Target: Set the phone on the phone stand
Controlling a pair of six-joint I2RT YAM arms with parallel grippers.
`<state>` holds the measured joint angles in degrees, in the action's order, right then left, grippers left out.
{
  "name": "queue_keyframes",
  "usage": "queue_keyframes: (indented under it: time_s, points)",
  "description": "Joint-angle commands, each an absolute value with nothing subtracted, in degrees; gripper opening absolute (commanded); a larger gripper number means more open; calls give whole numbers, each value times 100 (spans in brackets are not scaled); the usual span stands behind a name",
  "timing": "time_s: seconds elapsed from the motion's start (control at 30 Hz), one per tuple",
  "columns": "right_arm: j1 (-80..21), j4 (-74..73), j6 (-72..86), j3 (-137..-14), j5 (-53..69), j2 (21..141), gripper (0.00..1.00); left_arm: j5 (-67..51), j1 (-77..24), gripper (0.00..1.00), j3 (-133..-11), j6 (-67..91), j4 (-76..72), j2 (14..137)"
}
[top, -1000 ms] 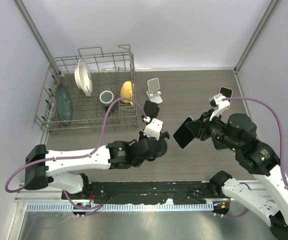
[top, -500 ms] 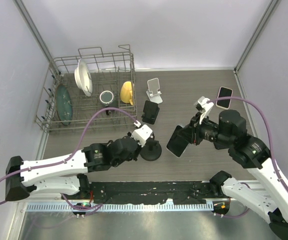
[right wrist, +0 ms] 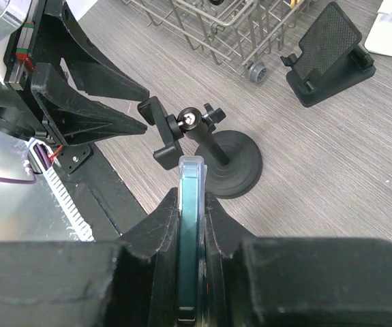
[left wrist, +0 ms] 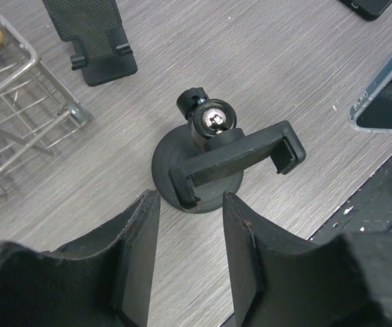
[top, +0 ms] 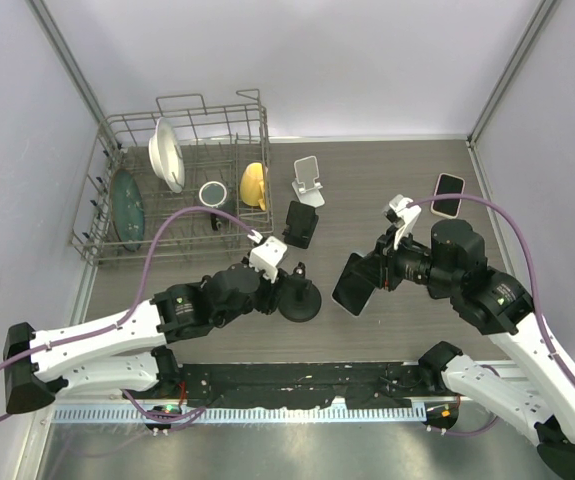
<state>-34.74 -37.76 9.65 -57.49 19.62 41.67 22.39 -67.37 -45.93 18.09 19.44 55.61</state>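
My right gripper (top: pixel 370 276) is shut on a teal phone (top: pixel 354 284) in a clear case, held on edge above the table. In the right wrist view the phone (right wrist: pixel 190 218) sits between the fingers, just below the phone stand's clamp head. The stand (top: pixel 298 300) is black, with a round base and a clamp head on a ball joint. It stands free in the left wrist view (left wrist: pixel 213 163). My left gripper (left wrist: pixel 190 201) is open and empty, its fingertips just short of the stand's clamp head. The phone's edge shows at the right of that view (left wrist: pixel 386 95).
A black wedge stand (top: pixel 301 222) and a white stand (top: pixel 308 178) sit behind the clamp stand. A second phone (top: pixel 448 194) lies at the back right. A wire dish rack (top: pixel 182 190) with plates and a cup fills the back left. The table's front rail is close in front.
My left gripper has drawn back to the left off the stand, which now stands alone. My right gripper has carried the phone left and a little nearer the stand.
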Motion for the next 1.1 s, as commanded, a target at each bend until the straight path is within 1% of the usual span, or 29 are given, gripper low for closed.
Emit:
queue_keyframes:
  time_s: [0.0,0.03,0.23,0.67,0.9,1.07]
  points:
    - [-3480,-3208,1098,-6003,1986,4183,1,2302,-6741,43,-4597,2250,1670,5441]
    - [-3480,-3182,1116,-6003,1986,4184,1,2355,-6733,40,-4579,2259,1644,5440]
    - [-3480,-3129,1186,-5968,1767,4201,1,2426,-6732,38,-4518,2215,1591,5519]
    - [-3480,-3173,958,-5906,1898,4421,1,2637,-6732,38,-4447,2101,1327,5704]
    - [-3472,-2980,1055,-5906,2056,4412,1,2689,-6732,33,-4368,2092,1248,5695]
    - [-3480,-2988,1064,-5897,2057,4482,1,2716,-6732,31,-4342,2092,1230,5678]
